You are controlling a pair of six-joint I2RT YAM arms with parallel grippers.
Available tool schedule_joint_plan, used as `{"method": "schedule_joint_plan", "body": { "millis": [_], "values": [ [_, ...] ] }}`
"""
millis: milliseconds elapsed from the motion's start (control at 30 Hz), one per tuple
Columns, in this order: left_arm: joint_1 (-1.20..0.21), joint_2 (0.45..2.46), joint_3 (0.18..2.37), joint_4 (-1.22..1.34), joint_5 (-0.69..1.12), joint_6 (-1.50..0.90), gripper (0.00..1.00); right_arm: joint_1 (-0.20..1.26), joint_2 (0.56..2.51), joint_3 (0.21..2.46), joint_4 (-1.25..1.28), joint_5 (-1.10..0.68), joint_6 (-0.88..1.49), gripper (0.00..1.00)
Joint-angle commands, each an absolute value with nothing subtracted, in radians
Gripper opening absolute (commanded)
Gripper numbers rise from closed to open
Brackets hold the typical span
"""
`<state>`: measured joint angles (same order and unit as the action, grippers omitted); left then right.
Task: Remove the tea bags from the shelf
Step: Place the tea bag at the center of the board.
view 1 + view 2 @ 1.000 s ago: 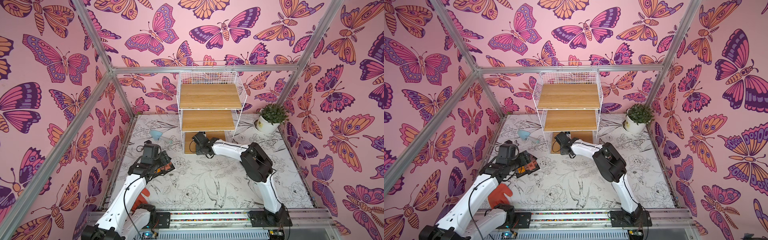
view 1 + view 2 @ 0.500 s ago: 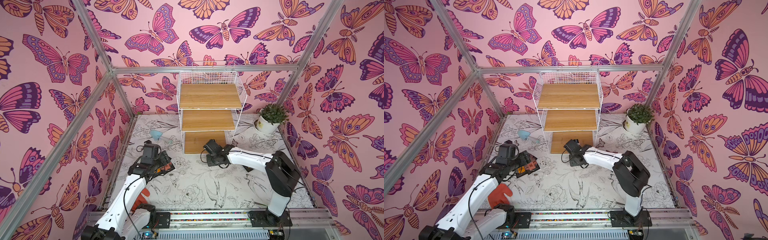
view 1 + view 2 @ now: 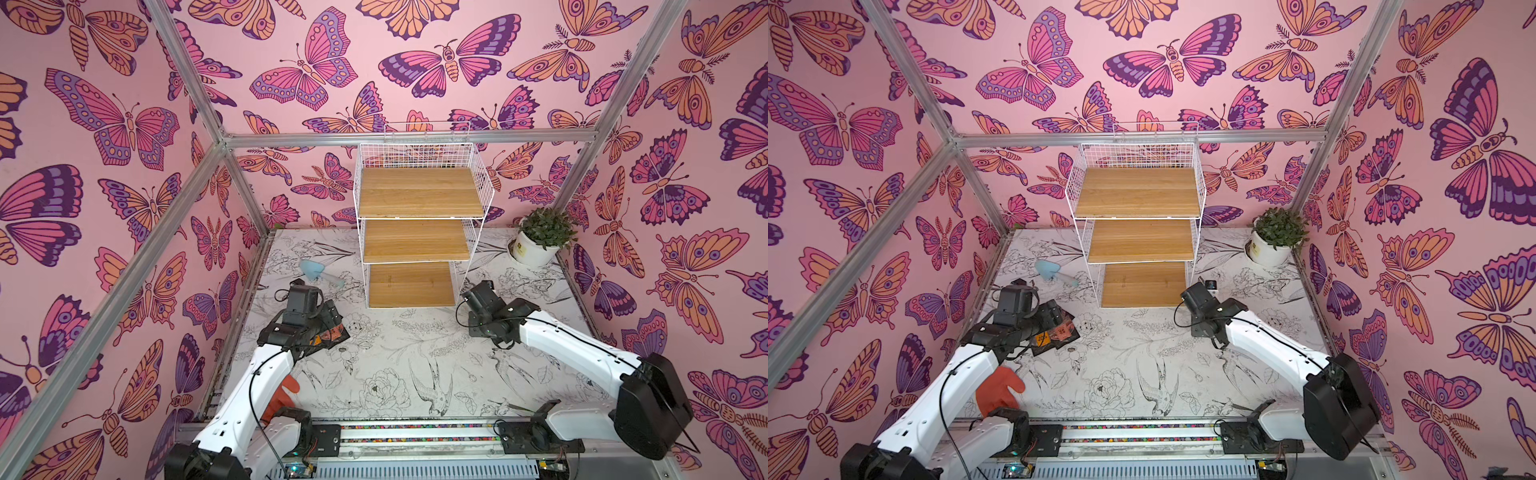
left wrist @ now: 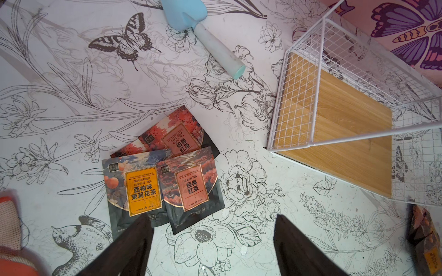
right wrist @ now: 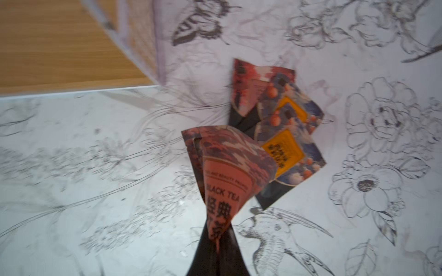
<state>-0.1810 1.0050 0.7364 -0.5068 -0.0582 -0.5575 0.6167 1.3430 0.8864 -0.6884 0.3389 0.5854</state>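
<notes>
The shelf (image 3: 417, 243), a white wire rack, shows three bare wooden boards in both top views. My right gripper (image 5: 218, 235) is shut on a reddish-pink tea bag (image 5: 227, 176) marked BLACK TEA. It hangs over a small pile of tea bags (image 5: 284, 133) on the table, by the shelf's front right corner. My left gripper (image 4: 212, 239) is open with nothing between its fingers (image 4: 134, 241). It hovers above another pile of tea bags (image 4: 167, 181) lying flat on the table left of the shelf (image 4: 339, 133). That pile (image 3: 1059, 332) also shows in a top view.
A light blue trowel (image 3: 316, 272) lies on the table left of the shelf, beyond the left pile. A white plant pot (image 3: 536, 245) stands at the back right. An orange-red glove (image 3: 284, 395) lies under the left arm near the front rail.
My right arm has drawn back from the shelf's bottom board and swung right, carrying the tea bag to the shelf's front right corner. The left arm has not moved.
</notes>
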Motion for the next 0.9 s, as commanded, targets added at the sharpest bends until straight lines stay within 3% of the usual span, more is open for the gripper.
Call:
{"method": "schedule_joint_plan", "body": {
  "millis": [0,133,267,367,533,633,667,700,867],
  "values": [
    [-0.174,1.017,0.757,-0.498,-0.043,-0.542,0.83,0.525,1.378,0.867,-0.663,0.323,0.507,0.00],
    [-0.174,1.024,0.755,-0.497,-0.041,-0.542,0.83,0.455,1.449,0.864,-0.616,0.280,0.475,0.06],
    [-0.174,1.028,0.749,-0.493,-0.048,-0.540,0.84,0.439,1.477,0.869,-0.630,0.284,0.486,0.45],
    [-0.174,1.025,0.749,-0.492,-0.051,-0.542,0.84,0.439,1.433,0.858,-0.648,0.325,0.501,0.63],
    [-0.173,1.028,0.760,-0.492,-0.055,-0.530,0.87,0.442,1.287,0.867,-0.712,0.375,0.513,0.78],
    [-0.173,1.037,0.769,-0.489,-0.075,-0.535,1.00,0.442,1.197,0.880,-0.744,0.438,0.519,0.87],
    [-0.172,1.037,0.766,-0.485,-0.101,-0.549,1.00,0.442,1.161,0.875,-0.733,0.473,0.516,0.89],
    [-0.173,1.037,0.762,-0.471,-0.130,-0.551,1.00,0.442,1.123,0.863,-0.708,0.511,0.506,0.98],
    [-0.156,1.019,0.648,-0.198,-0.281,-0.527,1.00,0.442,0.953,0.736,-0.486,0.744,0.433,0.99]
  ]
}}
